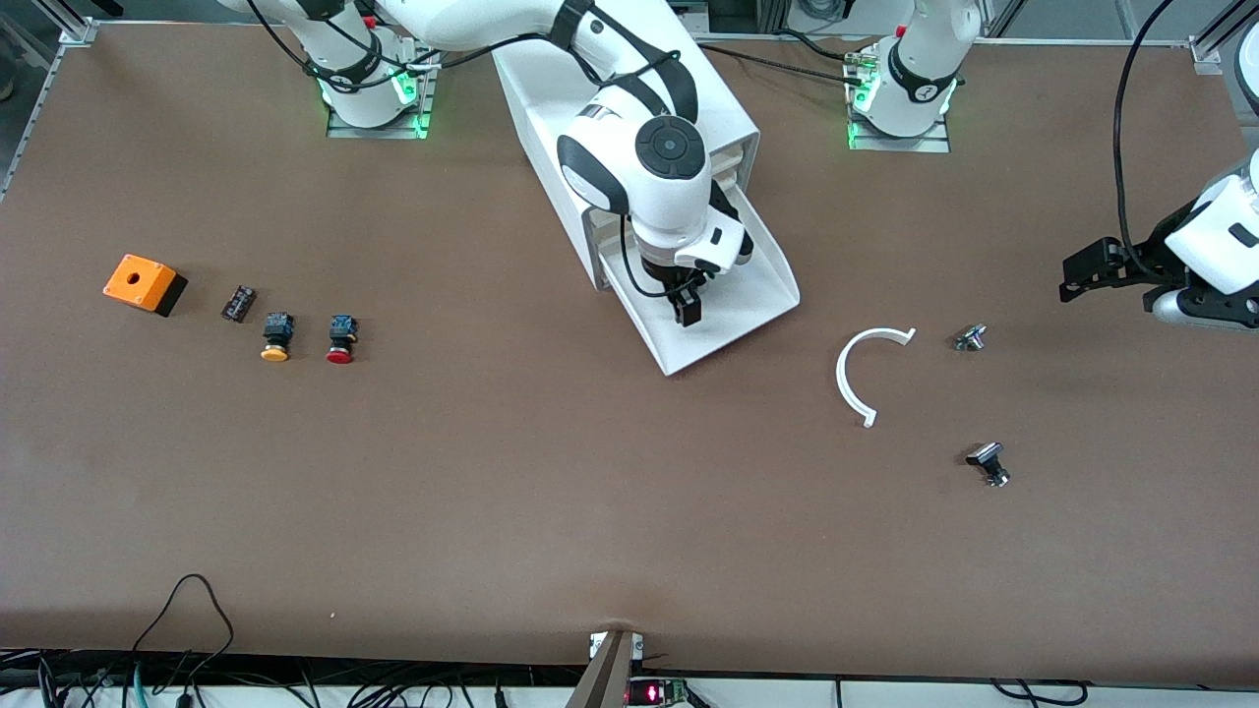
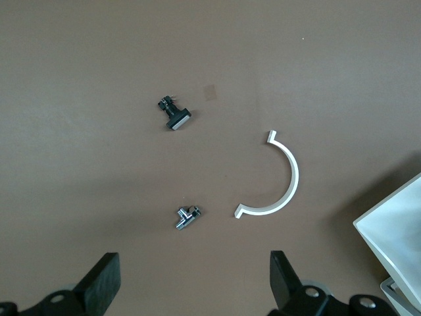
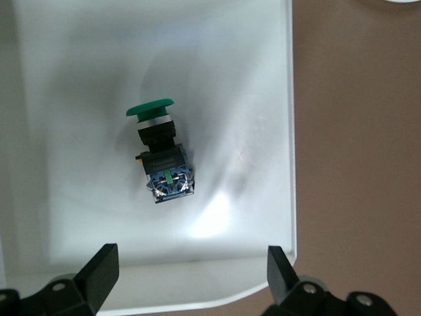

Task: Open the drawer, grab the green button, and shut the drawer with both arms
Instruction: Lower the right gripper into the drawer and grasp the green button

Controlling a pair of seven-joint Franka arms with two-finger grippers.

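The drawer [image 1: 757, 285] stands pulled out of the white cabinet [image 1: 728, 108] toward the front camera. In the right wrist view the button [image 3: 161, 155] lies on its side on the drawer floor [image 3: 79, 79], with a green cap and a black and blue body. My right gripper [image 3: 191, 273] hangs open over the drawer's front lip, above the button and not touching it. In the front view the right gripper [image 1: 687, 300] and its wrist hide the button. My left gripper [image 1: 1082, 270] waits open over the table near the left arm's end, its fingers [image 2: 105, 280] holding nothing.
A white arc [image 1: 866, 374] and two small metal parts [image 1: 970, 337] [image 1: 989, 462] lie between the drawer and the left gripper. Toward the right arm's end sit an orange box [image 1: 145, 283], a small dark part [image 1: 238, 303], a yellow-capped button [image 1: 276, 337] and a red-capped one [image 1: 341, 339].
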